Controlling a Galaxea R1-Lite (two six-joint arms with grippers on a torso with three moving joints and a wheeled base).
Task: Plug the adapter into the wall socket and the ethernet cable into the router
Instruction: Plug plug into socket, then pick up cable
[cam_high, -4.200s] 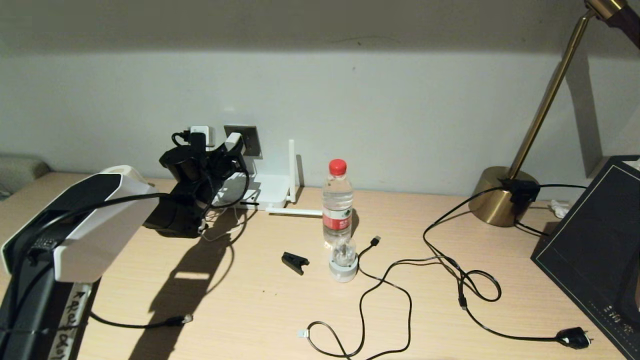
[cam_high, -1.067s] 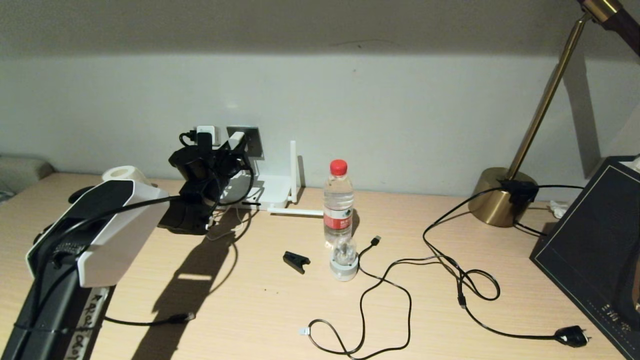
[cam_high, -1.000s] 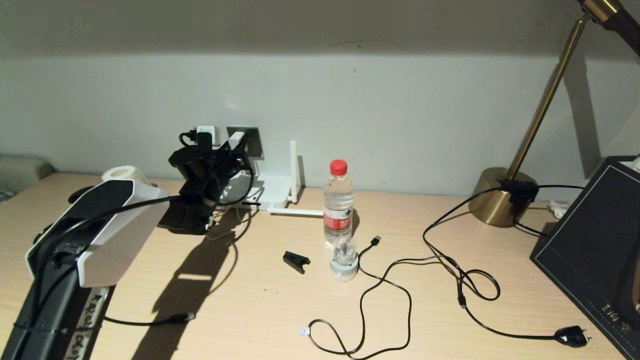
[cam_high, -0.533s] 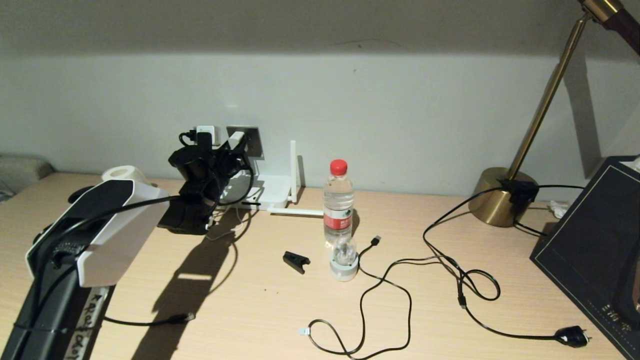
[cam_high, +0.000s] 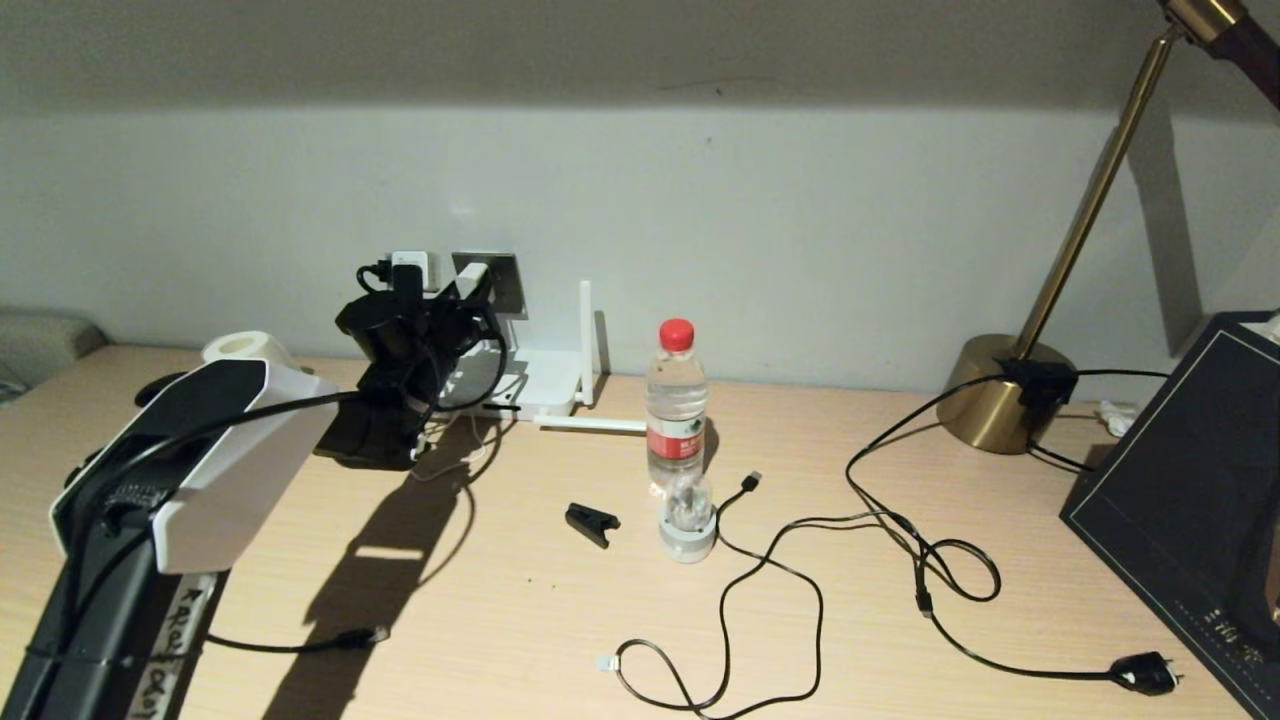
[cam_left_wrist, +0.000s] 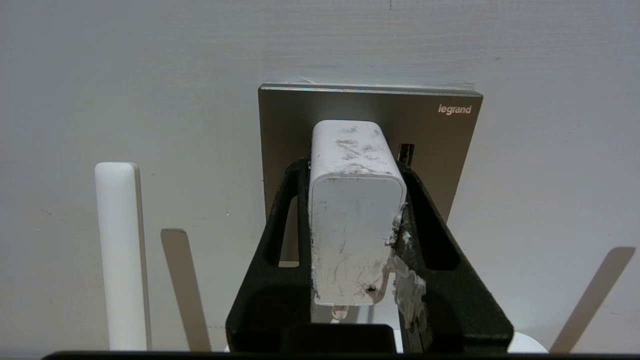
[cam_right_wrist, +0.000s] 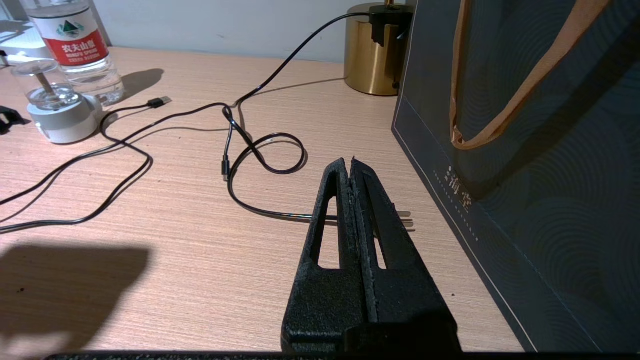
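— What else do you have on the table (cam_high: 500, 600)?

— I see a red-capped water bottle (cam_high: 675, 405) upright mid-table, a small domed gadget (cam_high: 687, 520) just in front of it, and a black clip (cam_high: 591, 522) beside that.

— And on the right?

— A brass lamp (cam_high: 1010, 390), a dark paper bag (cam_right_wrist: 540, 150), and a black USB cable (cam_high: 770, 570) looping between.

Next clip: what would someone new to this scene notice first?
First, the left hand up at the wall, clamped on the scuffed white adapter, its front end against the grey wall socket. Next, the black cables sprawled over the desk right of the water bottle, by a brass lamp base. The ethernet cable lies loose near the desk's front, and the right hand hangs shut over the desk beside a dark paper bag.
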